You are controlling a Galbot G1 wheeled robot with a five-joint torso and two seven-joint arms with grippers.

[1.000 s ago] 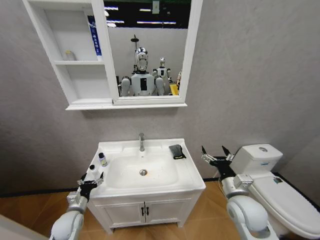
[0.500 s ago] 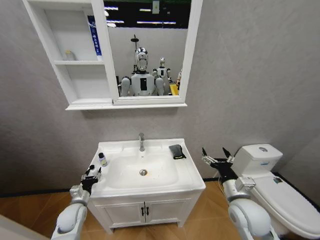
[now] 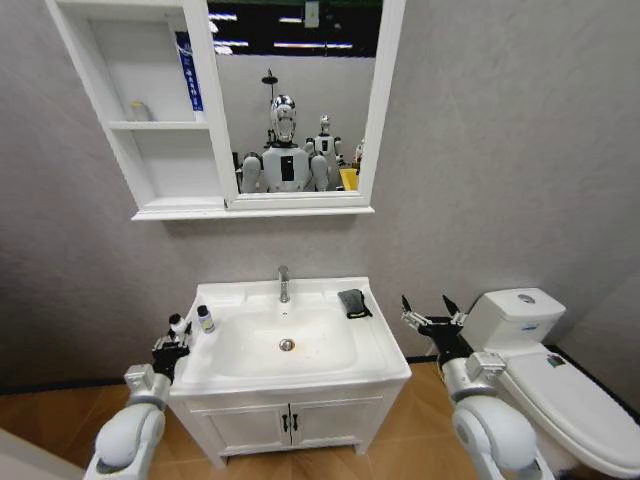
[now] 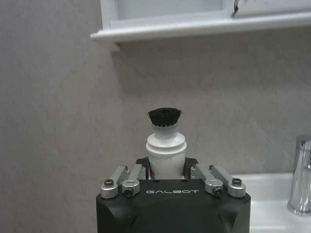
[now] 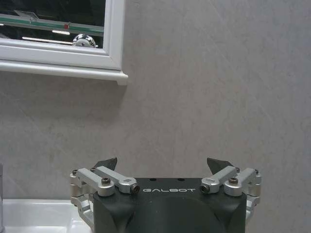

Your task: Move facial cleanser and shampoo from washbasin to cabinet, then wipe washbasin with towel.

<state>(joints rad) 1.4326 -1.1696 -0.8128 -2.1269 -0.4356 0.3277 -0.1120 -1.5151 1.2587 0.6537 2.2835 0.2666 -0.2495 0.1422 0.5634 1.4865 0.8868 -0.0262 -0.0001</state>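
My left gripper (image 3: 170, 347) is shut on a white bottle with a black brush on top, just off the left edge of the washbasin (image 3: 300, 372). In the left wrist view this bottle (image 4: 166, 145) stands upright between the fingers of the left gripper (image 4: 166, 171). Whether it is the shampoo or the facial cleanser I cannot tell. A second small dark-capped bottle (image 3: 205, 318) stands on the basin's left rim. The dark towel (image 3: 353, 302) lies on the back right rim. The cabinet (image 3: 150, 150) hangs above left. My right gripper (image 3: 432, 318) (image 5: 165, 165) is open and empty, right of the basin.
A chrome tap (image 3: 283, 284) (image 4: 300, 179) stands at the basin's back. A blue tube (image 3: 188, 70) and a small bottle (image 3: 138, 110) are in the cabinet's upper shelf. The mirror (image 3: 295, 100) adjoins it. A white toilet (image 3: 540, 350) stands close on the right.
My left gripper has risen with the white bottle, by the basin's front left corner. The right arm has barely moved.
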